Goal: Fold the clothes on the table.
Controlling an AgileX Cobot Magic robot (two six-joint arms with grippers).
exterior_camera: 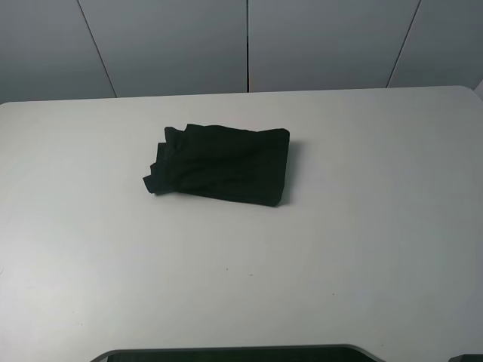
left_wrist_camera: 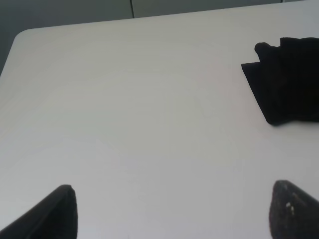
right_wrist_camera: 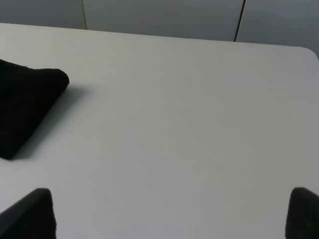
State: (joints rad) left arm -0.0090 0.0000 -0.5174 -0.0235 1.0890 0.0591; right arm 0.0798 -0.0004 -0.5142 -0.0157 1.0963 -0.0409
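The clothes (exterior_camera: 220, 165) lie as a compact, folded black bundle near the middle of the white table (exterior_camera: 362, 249), with layered edges showing at its left end. No print shows. In the exterior high view neither arm appears. The left wrist view has the bundle's corner (left_wrist_camera: 286, 82) well ahead of my left gripper (left_wrist_camera: 172, 211), whose fingertips (left_wrist_camera: 55, 214) stand wide apart over bare table. In the right wrist view my right gripper (right_wrist_camera: 172, 214) is also open, fingers (right_wrist_camera: 30, 214) spread, with the folded edge of the clothes (right_wrist_camera: 25, 107) off to one side and apart from it.
Grey wall panels (exterior_camera: 249, 41) stand behind the table's far edge. A dark rounded edge (exterior_camera: 234, 353) shows at the bottom of the exterior high view. The table's rounded far corners show in both wrist views.
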